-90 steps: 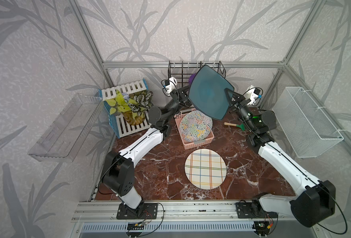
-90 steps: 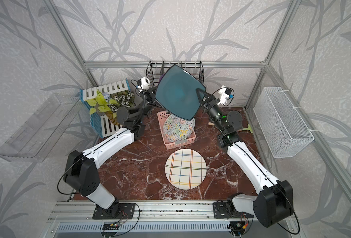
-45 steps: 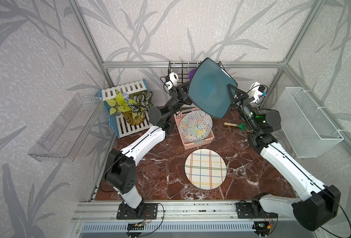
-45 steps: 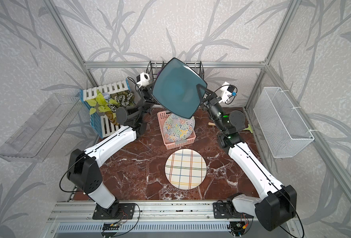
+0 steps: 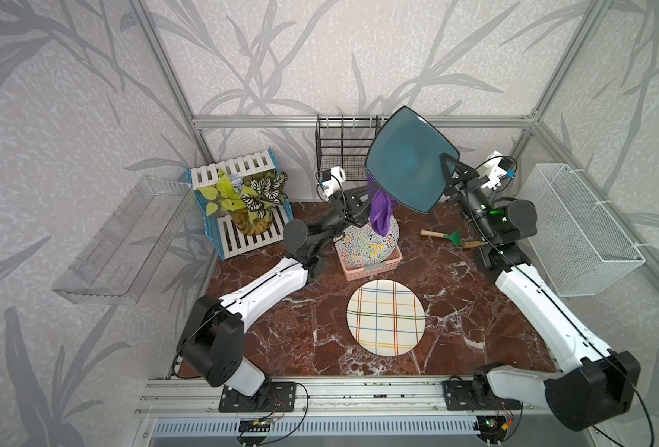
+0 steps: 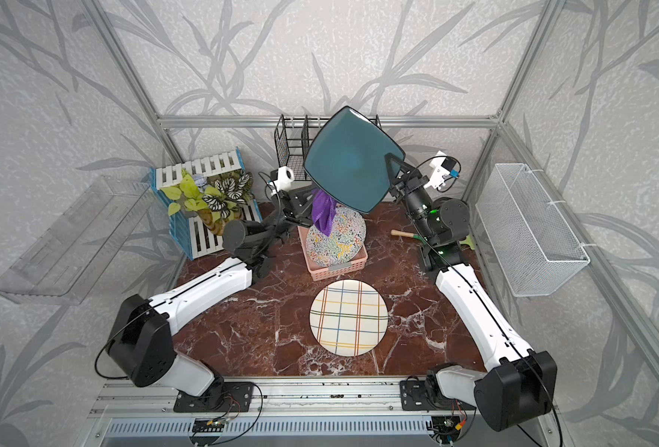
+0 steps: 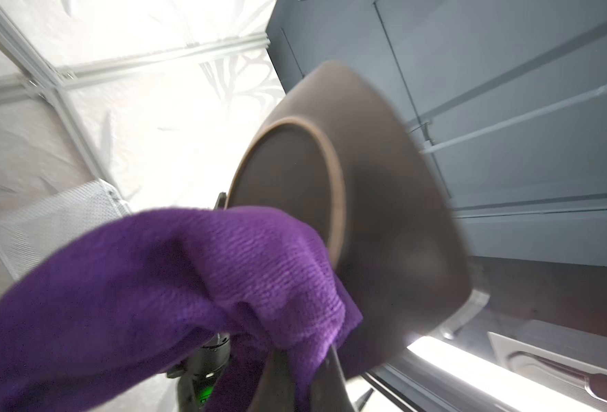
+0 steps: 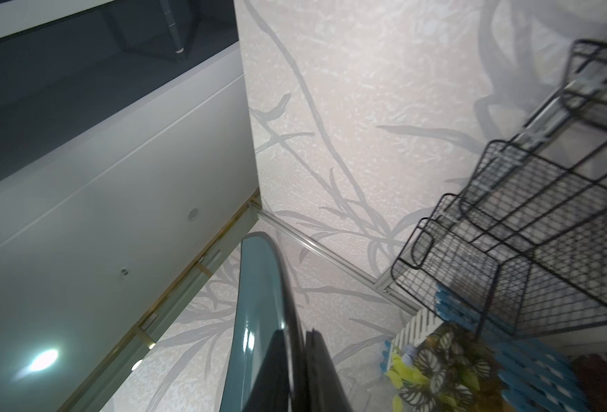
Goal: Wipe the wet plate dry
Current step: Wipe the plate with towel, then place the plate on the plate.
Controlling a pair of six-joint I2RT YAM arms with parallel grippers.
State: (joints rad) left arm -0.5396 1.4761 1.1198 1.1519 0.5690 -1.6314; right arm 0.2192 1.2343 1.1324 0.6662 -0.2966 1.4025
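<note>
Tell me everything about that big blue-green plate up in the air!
The teal plate is squarish with rounded corners, glossy like glazed ceramic, teal on its face and brown with a raised ring underneath. It is held high in the air, tilted steeply, its edge clamped by the right gripper. The purple cloth seems to press against its underside.

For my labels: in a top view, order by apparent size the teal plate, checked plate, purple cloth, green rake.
1. teal plate, held nearer the camera
2. checked plate
3. purple cloth, green rake: alike, partly hidden
</note>
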